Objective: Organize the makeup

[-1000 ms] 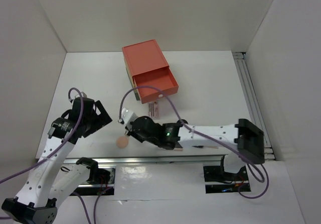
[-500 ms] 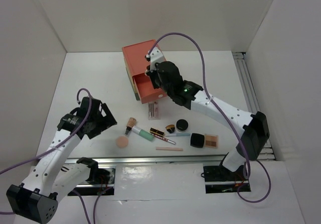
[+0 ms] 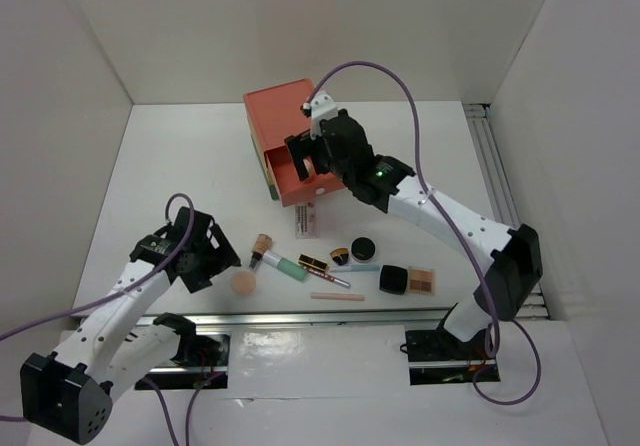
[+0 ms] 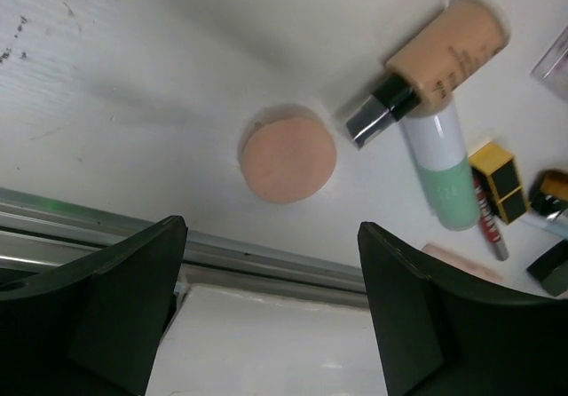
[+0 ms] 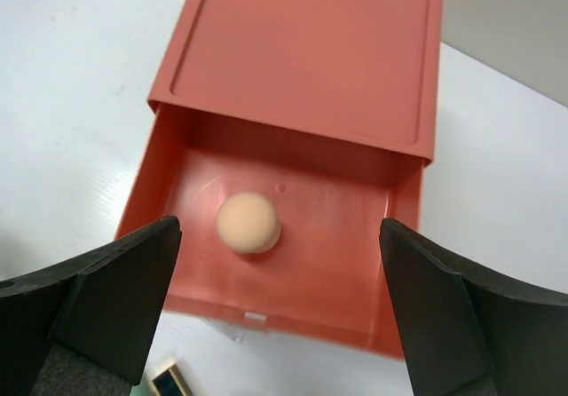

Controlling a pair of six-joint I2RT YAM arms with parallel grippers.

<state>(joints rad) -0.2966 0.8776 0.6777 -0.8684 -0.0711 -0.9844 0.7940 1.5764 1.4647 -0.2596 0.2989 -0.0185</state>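
Observation:
My right gripper (image 3: 312, 156) (image 5: 280, 316) hangs open over the pulled-out drawer (image 5: 355, 236) of the orange box (image 3: 285, 114), with nothing between its fingers. A peach sponge puff (image 5: 248, 222) lies on the drawer floor below it. My left gripper (image 3: 212, 258) (image 4: 271, 316) is open just left of a second peach puff (image 3: 244, 283) (image 4: 287, 159) on the table, not touching it. Right of that puff lie a tan bottle (image 4: 435, 59), a mint-green tube (image 3: 288, 265) (image 4: 448, 170), a lipstick (image 3: 313, 263), a round black compact (image 3: 362, 249), a black palette (image 3: 393, 279) and a pink pencil (image 3: 337, 295).
A small printed card (image 3: 307, 219) lies in front of the drawer. A metal rail (image 3: 330, 318) runs along the table's near edge, close in front of the puff. White walls close the table in on the left, back and right.
My right arm swung from the table's front up to the drawer and opened; a puff now lies in the drawer. My left gripper moved right, closer to the puff on the table.

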